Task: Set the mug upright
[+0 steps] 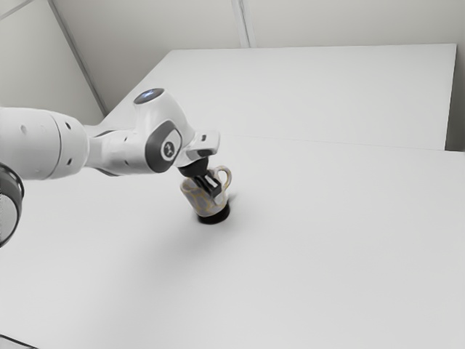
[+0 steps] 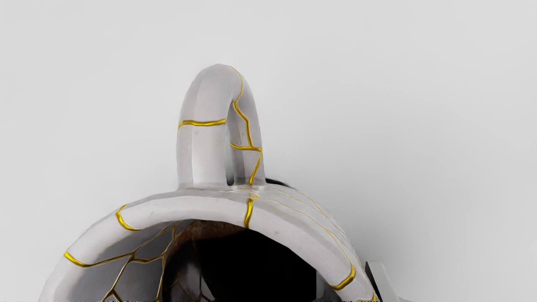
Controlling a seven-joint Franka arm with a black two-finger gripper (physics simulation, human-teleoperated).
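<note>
You had the end effector [image 1: 214,193] at the mug [image 1: 195,198], tilted above the bench [image 1: 327,254]; its handle [image 1: 227,174] faced the exterior view's right; a black round shape [image 1: 214,217] sat beneath; whether you had it gripped, I couldn't tell.

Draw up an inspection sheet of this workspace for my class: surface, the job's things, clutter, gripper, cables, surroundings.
Surface: white table, plain, with soft shading near the mug.
Job's things: one pale mug with gold crack-like lines, tilted, its mouth leaning toward the exterior view's left; handle on the exterior view's right; black round part at its foot.
Clutter: nothing seen.
Gripper: black, down at the mug; grip cannot be judged.
Cables: nothing seen.
Surroundings: pale walls beyond the table.
</note>
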